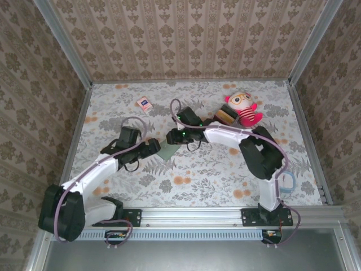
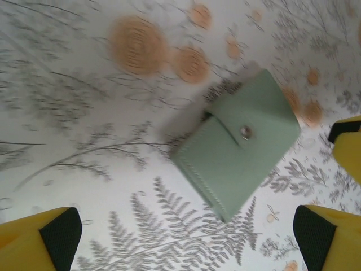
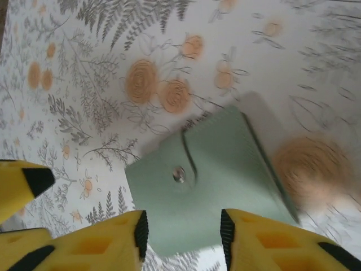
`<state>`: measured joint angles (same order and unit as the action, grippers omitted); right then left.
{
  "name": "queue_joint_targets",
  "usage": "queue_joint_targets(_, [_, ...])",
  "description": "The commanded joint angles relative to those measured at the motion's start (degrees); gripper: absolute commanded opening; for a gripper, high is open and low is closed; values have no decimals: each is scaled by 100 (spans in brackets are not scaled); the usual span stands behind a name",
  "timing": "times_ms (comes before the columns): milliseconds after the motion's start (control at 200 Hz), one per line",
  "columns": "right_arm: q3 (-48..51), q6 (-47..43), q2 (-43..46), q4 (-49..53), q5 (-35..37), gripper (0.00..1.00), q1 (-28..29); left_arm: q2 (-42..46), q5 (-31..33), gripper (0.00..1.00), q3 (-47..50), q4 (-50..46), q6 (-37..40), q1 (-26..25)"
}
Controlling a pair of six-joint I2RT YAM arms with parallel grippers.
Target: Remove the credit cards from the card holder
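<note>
Card holder (image 2: 237, 144) closed, flat | left jaws wide above | right jaws part-closed above, gripping nothing

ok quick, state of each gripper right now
left gripper: open, holding nothing
right gripper: jaws narrowed above the card holder, holding nothing

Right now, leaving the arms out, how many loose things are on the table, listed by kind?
card holder: 1
pink-and-white packet: 1
plush doll: 1
stack of blocks: 1
pale blue ring: 1
Total: 5
</note>
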<state>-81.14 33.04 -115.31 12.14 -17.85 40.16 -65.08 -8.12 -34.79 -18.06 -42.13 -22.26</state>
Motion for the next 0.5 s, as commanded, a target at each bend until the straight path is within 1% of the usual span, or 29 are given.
queue_joint_targets(0, [-597,212,-525,548,-147,29,50,287,0,100,220,3,-97,206])
queue_joint_targets(35, [-760,273,-676,628,-152,27,53,323,-21,100,252,-36,-94,249])
queue_joint_targets(125, [-1171,315,-1006,997,-15,26,62,338,-65,100,303,-78,-68,331])
queue_joint_targets(290, [-1651,317,-1365,1813,724,27,62,183,-241,100,314,41,-42,380])
queue_joint_targets(405, [-1587,406,-1380,2326,1290,27,55,55,-579,100,377,364,-162,368])
queue_joint_targets(495, [-1047,656,-1079,2286,1555,27,28,13,-752,99,516,666,-393,285])
